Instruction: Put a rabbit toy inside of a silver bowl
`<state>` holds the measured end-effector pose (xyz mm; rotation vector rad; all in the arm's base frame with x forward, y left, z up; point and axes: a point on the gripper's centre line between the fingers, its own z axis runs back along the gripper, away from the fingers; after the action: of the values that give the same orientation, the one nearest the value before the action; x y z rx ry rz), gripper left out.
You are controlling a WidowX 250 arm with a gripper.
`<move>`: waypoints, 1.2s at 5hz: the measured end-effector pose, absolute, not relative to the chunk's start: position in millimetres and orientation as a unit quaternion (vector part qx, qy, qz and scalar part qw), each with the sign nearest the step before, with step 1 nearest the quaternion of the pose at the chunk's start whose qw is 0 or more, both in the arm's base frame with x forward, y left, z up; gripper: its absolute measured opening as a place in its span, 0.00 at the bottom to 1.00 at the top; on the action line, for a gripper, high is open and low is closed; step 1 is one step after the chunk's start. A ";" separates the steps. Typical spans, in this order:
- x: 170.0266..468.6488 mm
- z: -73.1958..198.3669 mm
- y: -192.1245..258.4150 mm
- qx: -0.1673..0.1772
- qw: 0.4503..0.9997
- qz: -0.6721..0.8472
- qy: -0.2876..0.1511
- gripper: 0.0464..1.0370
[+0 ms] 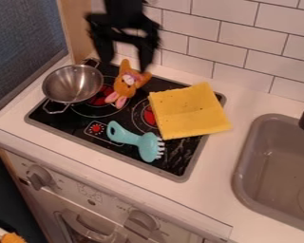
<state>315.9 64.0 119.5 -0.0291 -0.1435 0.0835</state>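
Observation:
The black gripper [126,64] hangs at the top of the camera view, its two fingers spread apart with nothing held between them. Just below it, the orange rabbit toy [125,85] rests on the black stovetop, ears toward the wall and pink feet toward the front. Left of the rabbit stands the silver bowl [72,84], a metal pan-like bowl with wire handles at its front and back. Its inside holds nothing visible. Rabbit and bowl are apart.
A yellow cloth [189,111] lies over the stove's right side. In front of it is a teal toothed utensil [142,142]. The grey sink [275,166] with a black faucet is at the right, and a tiled wall [243,59] rises behind.

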 end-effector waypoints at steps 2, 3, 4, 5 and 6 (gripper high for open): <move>347.8 88.5 101.8 0.010 0.996 0.056 -0.066 0.96; 360.1 62.5 105.9 0.018 0.997 0.038 -0.060 0.96; 371.9 47.8 94.8 0.019 0.997 0.021 -0.070 0.96; 382.0 33.4 88.0 0.008 0.997 0.010 -0.079 0.96; 389.9 24.2 82.0 0.006 0.996 -0.009 -0.086 0.95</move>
<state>389.9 82.0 24.2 0.0123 -0.1722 -0.0174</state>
